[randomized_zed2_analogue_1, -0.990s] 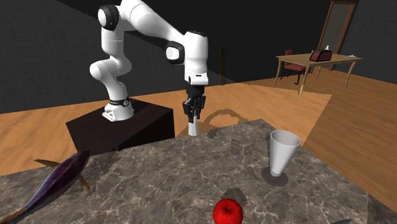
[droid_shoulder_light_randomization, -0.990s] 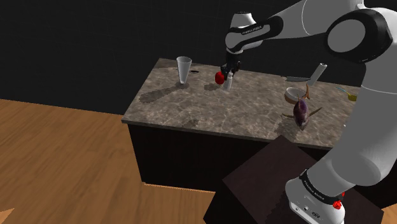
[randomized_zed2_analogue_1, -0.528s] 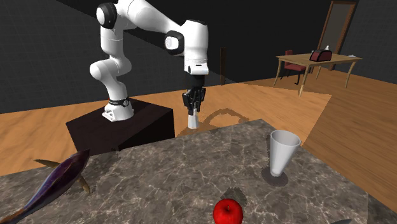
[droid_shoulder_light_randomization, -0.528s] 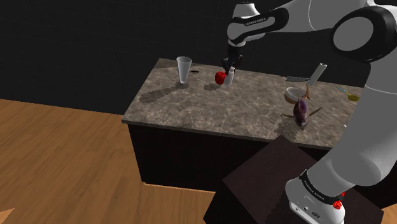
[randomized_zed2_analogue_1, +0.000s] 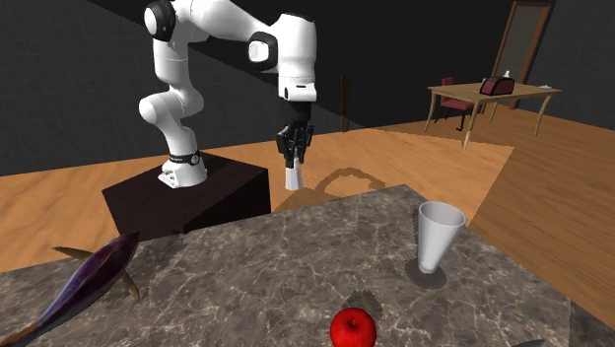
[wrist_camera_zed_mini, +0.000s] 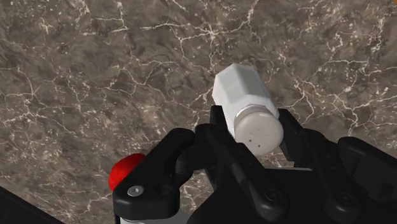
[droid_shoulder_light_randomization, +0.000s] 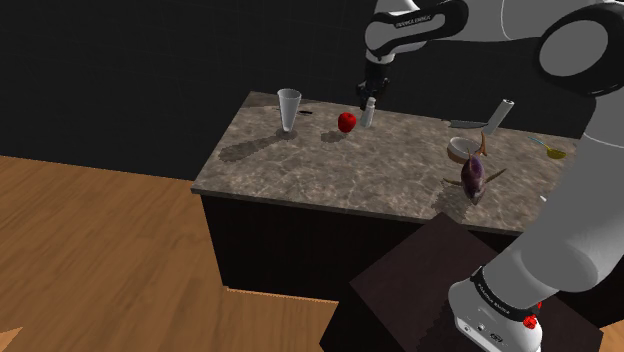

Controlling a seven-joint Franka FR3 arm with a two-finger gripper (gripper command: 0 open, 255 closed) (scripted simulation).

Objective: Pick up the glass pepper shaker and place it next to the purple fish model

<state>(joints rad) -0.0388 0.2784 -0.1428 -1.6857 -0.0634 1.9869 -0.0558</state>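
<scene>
The black hand clasps the white pepper shaker, apparently lifted clear of the marbled worktop; carrying it across to the purple fish model is left.

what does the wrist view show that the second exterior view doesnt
The wrist view adds the small holes in the cap of the white shaker, clasped by the gripper. The second exterior view adds the purple fish, the white cup, the arm's dark stand and a far table. Both share the shaker, the gripper, the red apple and the marbled countertop.
</scene>
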